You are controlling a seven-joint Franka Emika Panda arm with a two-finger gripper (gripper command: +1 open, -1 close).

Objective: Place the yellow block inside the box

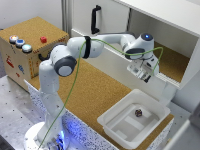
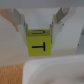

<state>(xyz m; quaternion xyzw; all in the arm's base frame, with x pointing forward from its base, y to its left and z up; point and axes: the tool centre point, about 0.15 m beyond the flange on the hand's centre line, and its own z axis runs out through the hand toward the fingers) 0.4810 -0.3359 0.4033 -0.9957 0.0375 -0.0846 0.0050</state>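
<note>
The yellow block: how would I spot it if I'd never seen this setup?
Find the white arm's gripper, held above the white box. The yellow block sits clamped between its fingers: bright yellow with a black T, unlike the small dark object lying inside the box.

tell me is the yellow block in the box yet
Not yet: the yellow block sits clamped between the gripper fingers, outside the box.

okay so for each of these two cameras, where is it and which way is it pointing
Exterior view: off the arm, raised, looking down at the cork worktop, whole white arm and shallow white plastic bin.
Wrist view: on the wrist, looking along the tool fingers at the small yellow cube they clamp; bin rim beyond.
Shared: the tool and the bin.
</note>
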